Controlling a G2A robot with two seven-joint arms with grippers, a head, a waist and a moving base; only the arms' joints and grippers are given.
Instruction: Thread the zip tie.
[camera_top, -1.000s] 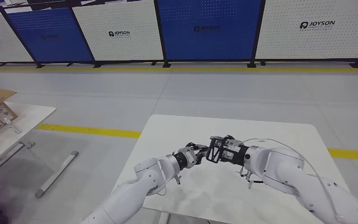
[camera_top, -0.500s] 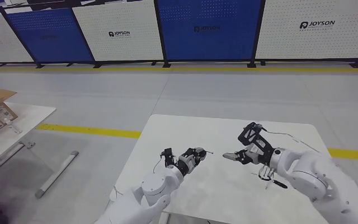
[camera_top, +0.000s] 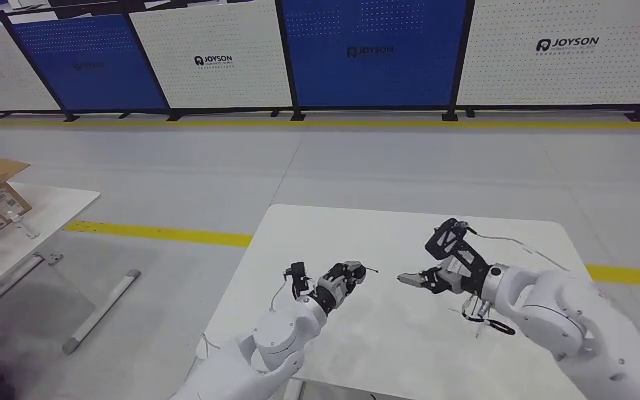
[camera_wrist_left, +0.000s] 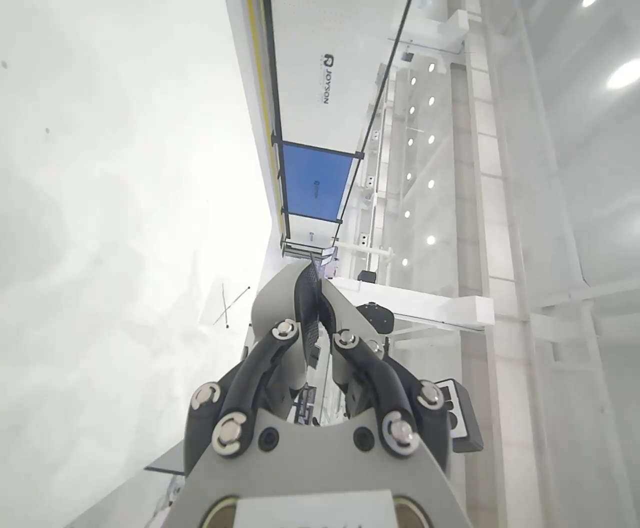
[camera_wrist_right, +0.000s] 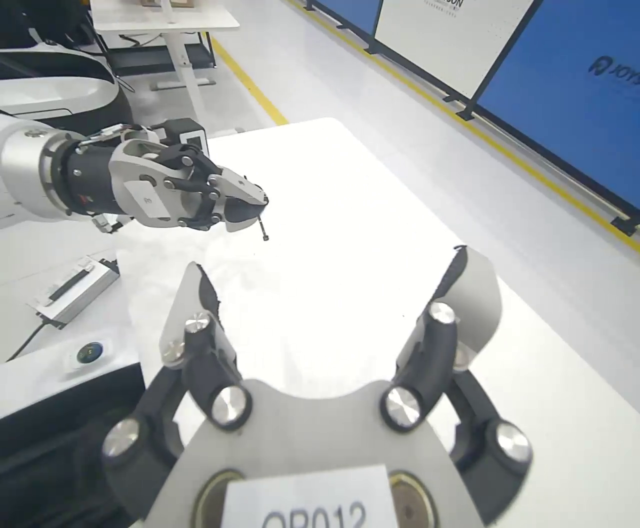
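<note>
Fingers (camera_wrist_right: 239, 189) of the left gripper (camera_wrist_right: 256, 201) pinch the zip tie (camera_wrist_right: 263, 229) above the table (camera_wrist_right: 350, 200); at its 3 o'clock in the top view, the right gripper (camera_wrist_right: 330, 260) gapes empty. No loop shows, so the threading is likely not yet done.

A pale grey floor (camera_top: 330, 165) runs back to a row of blue panels (camera_top: 372, 50) and white panels (camera_top: 210, 55) in black frames, with a yellow line (camera_top: 300, 122) along their feet. A second yellow line (camera_top: 150, 233) crosses the floor and is cut off by the white table (camera_top: 330, 225). To the left stands another white table (camera_top: 60, 205) on a metal leg, a cardboard box (camera_top: 10, 170) on it. High overhead, round lamps (camera_wrist_left: 430, 185) shine in rows
</note>
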